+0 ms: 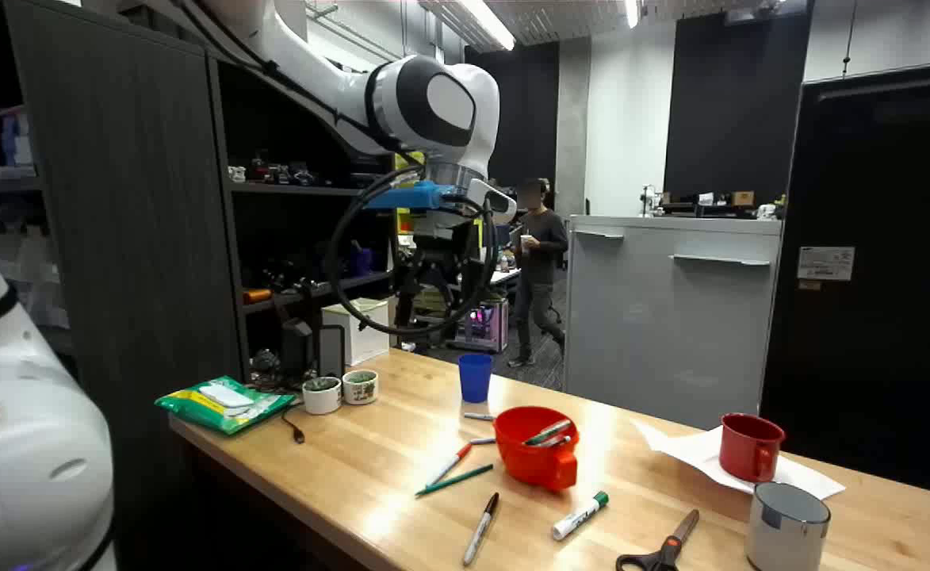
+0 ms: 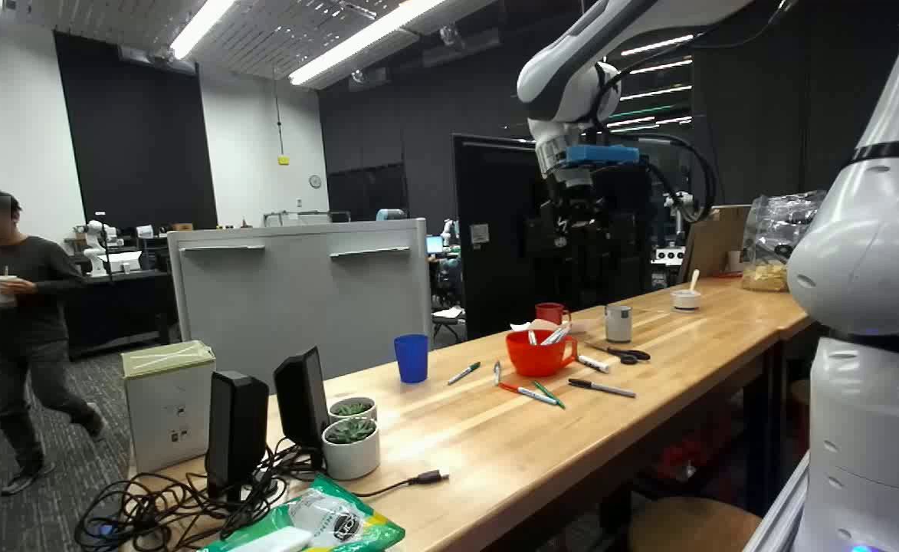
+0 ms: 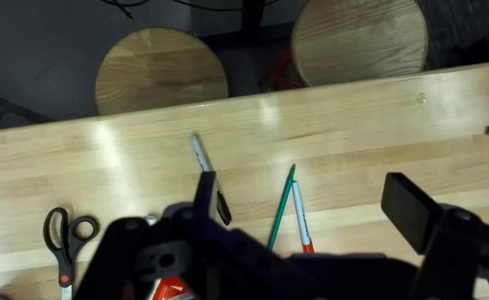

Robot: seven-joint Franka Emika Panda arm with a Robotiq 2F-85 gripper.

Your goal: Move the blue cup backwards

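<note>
The blue cup (image 1: 475,381) stands upright on the wooden table (image 1: 401,444) by its far edge in an exterior view. It also shows in an exterior view (image 2: 411,359), left of the red bowl (image 2: 535,360). The cup is out of the wrist view. My gripper (image 1: 430,305) hangs in the air well above the table. In the wrist view its two fingers (image 3: 304,204) are wide apart with nothing between them. Pens lie on the table far below. In an exterior view the gripper is dark against a dark background.
The red bowl holds several markers. Loose markers and a green pencil (image 1: 455,480) lie around it. Scissors (image 3: 63,250), a dark red cup (image 1: 750,448) and a grey-white can (image 1: 787,530) are beyond. Potted plants (image 2: 351,452), black speakers (image 2: 238,433) and a green bag (image 1: 227,403) occupy the other end.
</note>
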